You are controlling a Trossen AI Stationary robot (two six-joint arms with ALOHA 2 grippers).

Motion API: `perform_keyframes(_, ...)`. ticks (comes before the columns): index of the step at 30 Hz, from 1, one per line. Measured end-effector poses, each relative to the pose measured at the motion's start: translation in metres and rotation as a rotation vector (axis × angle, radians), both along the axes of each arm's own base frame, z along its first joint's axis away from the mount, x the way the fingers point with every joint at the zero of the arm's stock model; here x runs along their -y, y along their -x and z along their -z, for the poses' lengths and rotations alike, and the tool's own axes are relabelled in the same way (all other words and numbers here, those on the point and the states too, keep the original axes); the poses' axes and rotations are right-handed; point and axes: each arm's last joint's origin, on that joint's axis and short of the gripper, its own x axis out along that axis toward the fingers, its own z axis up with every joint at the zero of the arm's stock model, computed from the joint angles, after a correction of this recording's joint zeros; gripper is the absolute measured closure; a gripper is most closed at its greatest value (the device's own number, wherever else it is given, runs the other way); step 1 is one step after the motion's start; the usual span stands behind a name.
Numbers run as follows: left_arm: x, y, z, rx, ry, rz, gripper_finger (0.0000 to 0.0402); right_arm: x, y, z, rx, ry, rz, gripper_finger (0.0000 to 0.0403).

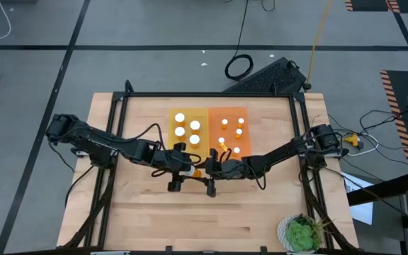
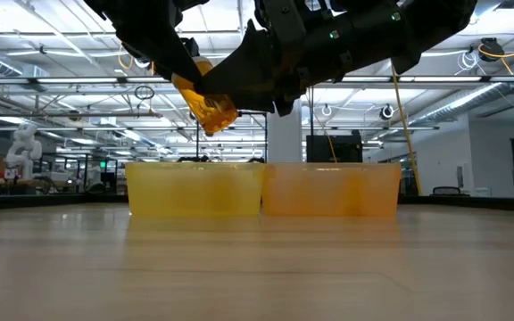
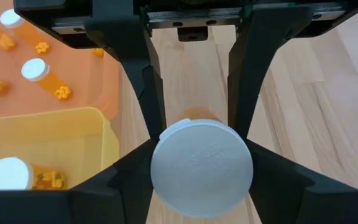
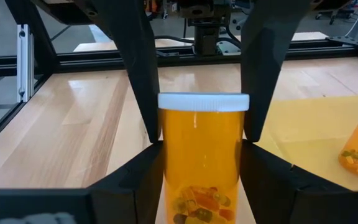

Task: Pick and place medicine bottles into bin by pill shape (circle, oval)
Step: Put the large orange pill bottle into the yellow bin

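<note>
Nearest the low camera: bare wood of the counter [image 2: 257, 267]. Above it, well off the surface, hangs one medicine bottle [image 2: 209, 107], caught between the two arms where they meet in mid-counter.

Left claw [image 3: 194, 134]: clenched on the bottle's body, with the broad white cap [image 3: 201, 167] facing straight back at that wrist. Right claw [image 4: 202, 134]: also closed on a bottle, fingers pressed against the amber body. Looks like the same bottle, though this cannot be settled from these views.

Step in hand, as judged: a hand-over or joint inspection in mid-air, ahead of sorting. Next move calls for one claw to let go while the other keeps its grip, then a carry over a bin wall.

Long axis: runs along the left fingers, roughly in line from arm to arm, tilted rather than level in the low view. Cap end toward the left arm, base away from it. Pills at the base appear elongated, though not certainly.

Farther back: yellow bin [image 2: 194, 189] and orange bin [image 2: 328, 189], touching side by side, each with bottles inside.
</note>
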Motion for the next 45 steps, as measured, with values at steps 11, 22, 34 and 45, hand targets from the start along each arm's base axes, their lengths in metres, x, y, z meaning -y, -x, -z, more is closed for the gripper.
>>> perform_keyframes(11, -0.001, 0.001, 0.001, -0.002, -0.011, -0.007, 0.0178, -0.002, 0.004, -0.004, -0.028, 0.022, -0.01, 0.0123)
perform_keyframes(22, -0.001, 0.01, -0.004, -0.031, -0.03, -0.018, 0.0182, -0.001, 0.045, -0.046, -0.234, 0.068, -0.039, 0.0078)
perform_keyframes(34, -0.022, 0.018, -0.038, -0.111, -0.071, -0.089, 0.0189, -0.027, 0.093, -0.077, -0.267, 0.032, -0.131, 0.0082)
perform_keyframes(45, -0.066, 0.018, -0.051, -0.165, -0.102, -0.231, 0.0187, -0.032, 0.099, -0.07, -0.297, 0.047, -0.153, 0.0083)
